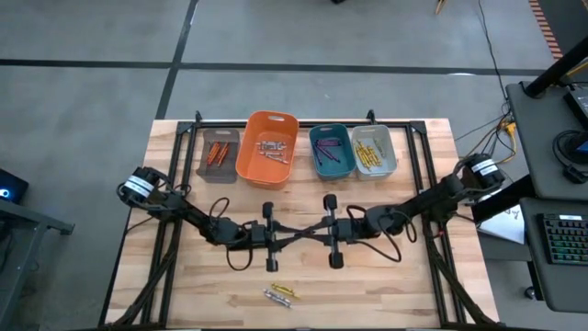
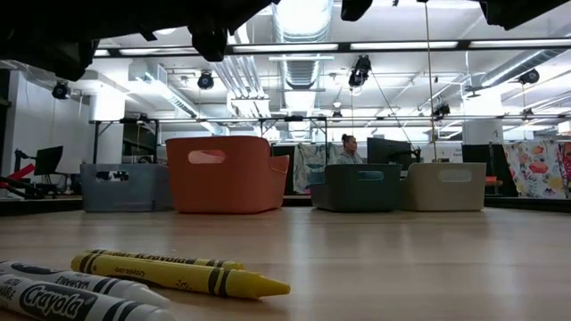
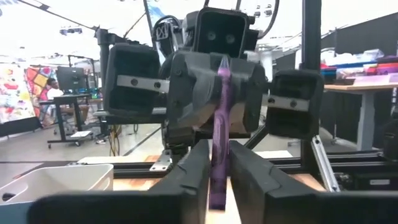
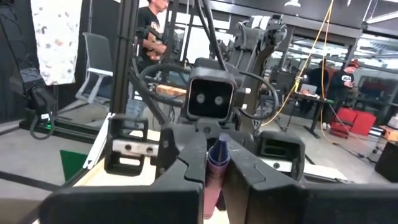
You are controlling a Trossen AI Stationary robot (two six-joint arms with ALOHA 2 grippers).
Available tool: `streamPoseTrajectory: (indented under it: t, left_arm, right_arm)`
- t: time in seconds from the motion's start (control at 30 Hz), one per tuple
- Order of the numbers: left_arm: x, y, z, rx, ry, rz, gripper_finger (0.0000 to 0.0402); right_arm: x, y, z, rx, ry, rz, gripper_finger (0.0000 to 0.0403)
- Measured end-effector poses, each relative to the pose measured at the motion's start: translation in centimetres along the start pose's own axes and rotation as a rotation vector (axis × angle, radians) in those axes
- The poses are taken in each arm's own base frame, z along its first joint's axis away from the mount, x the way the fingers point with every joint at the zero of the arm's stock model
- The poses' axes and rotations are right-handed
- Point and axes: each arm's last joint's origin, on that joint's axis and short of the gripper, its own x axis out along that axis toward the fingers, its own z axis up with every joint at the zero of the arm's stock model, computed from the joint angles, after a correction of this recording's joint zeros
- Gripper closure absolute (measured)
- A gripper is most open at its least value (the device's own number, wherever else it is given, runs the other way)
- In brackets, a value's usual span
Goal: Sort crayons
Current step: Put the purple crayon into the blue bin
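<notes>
"Crayola" readable on paper-wrapped white crayons [image 2: 62, 299] by the yellow crayons [image 2: 178, 272], lying loose on the wood-plank counter [image 2: 401, 267]. Both end effectors meet mid-counter: left end effector [image 3: 217, 180] and right end effector [image 4: 214, 180] both clamp one purple crayon [image 3: 220, 137]. Remaining crayons sit in smooth plastic bins [image 1: 266, 147].

The counter [image 1: 184, 285] is a pale wooden butcher-block top with a black frame along its sides. Along its far edge stand four bins in a row: a grey bin [image 1: 220, 153], a larger orange bin [image 1: 267, 147], a teal bin [image 1: 331, 150] and a beige bin [image 1: 374, 150]. Near the middle of its near edge lie two yellow crayons [image 1: 285, 291] and two grey-white crayons [image 1: 276, 298], just beside each other.
</notes>
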Motion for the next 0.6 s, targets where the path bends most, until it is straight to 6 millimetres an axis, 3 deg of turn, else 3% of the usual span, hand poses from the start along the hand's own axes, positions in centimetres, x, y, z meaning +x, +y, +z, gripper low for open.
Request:
streamPoseTrajectory:
  t: [0.13, 0.3, 0.47, 0.6]
  left_arm:
    - [0.0, 0.1, 0.0, 0.025, 0.003, 0.01, 0.0309]
    - [0.0, 0.6, 0.3, 0.052, 0.018, 0.146, 0.0269]
    - [-0.9, 1.6, 1.8, 0.072, 0.006, 0.215, 0.0256]
    - [-2.3, 2.9, 3.1, 0.064, -0.002, 0.256, 0.026]
  right_arm:
    - [-0.3, -0.8, 0.5, 0.01, 0.032, -0.032, 0.0388]
    - [-0.9, -3.3, 1.3, 0.037, 0.119, -0.095, 0.0389]
    - [-2.0, -7.3, 1.7, 0.105, 0.216, -0.21, 0.039]
    - [-3.1, -11.2, 0.8, 0.162, 0.314, -0.342, 0.039]
